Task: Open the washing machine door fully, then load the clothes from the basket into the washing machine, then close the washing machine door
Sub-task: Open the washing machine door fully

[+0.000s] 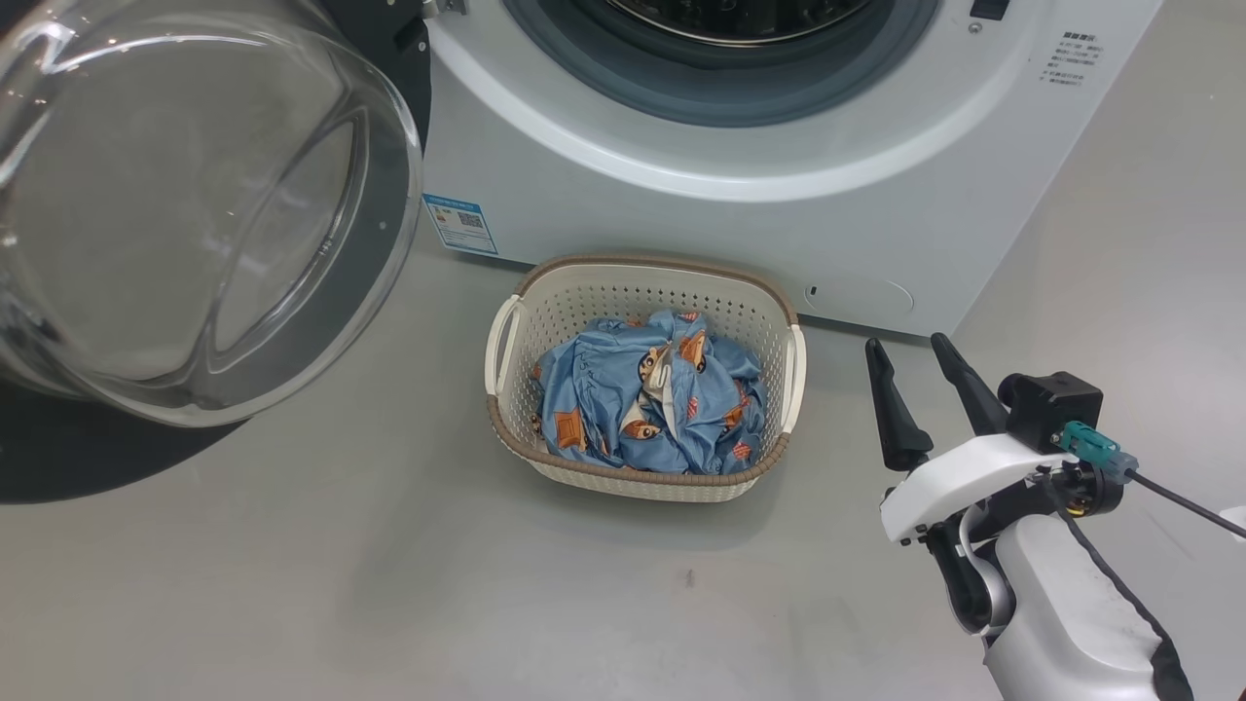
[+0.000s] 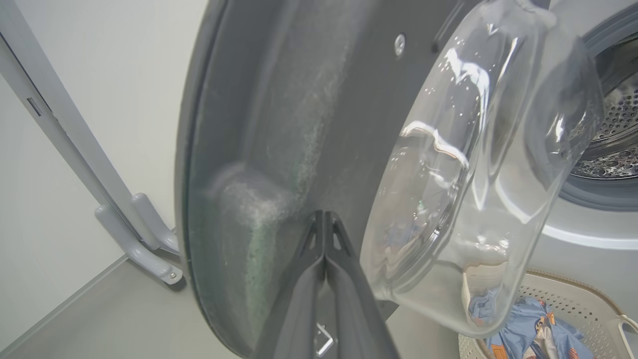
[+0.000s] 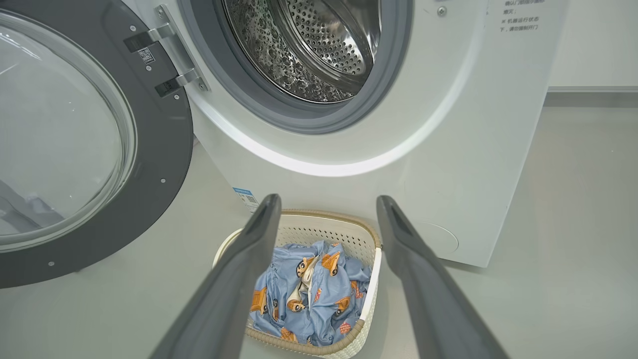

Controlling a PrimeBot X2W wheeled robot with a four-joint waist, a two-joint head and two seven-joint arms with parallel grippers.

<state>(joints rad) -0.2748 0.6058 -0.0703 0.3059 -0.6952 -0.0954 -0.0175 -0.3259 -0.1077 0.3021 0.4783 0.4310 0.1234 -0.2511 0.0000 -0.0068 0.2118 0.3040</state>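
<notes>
We've got the clothes [image 1: 647, 404] bunched in the basket [image 1: 642, 277] before the washing machine [image 1: 740, 214], left end effector [image 2: 325, 219] pinched together at the inner face of the open door [image 2: 279, 124], probably shoving it wide, right end effector [image 1: 906, 343] spread apart nearby, ready to grab.

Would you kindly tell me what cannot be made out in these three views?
- Head view: the drum of the washing machine is cut off by the top edge; the print on the blue label is too small.
- Left wrist view: blur leaves it unclear whether the shut left fingers touch the door.
- Right wrist view: the clothes hide the floor of the basket and anything beneath.
</notes>
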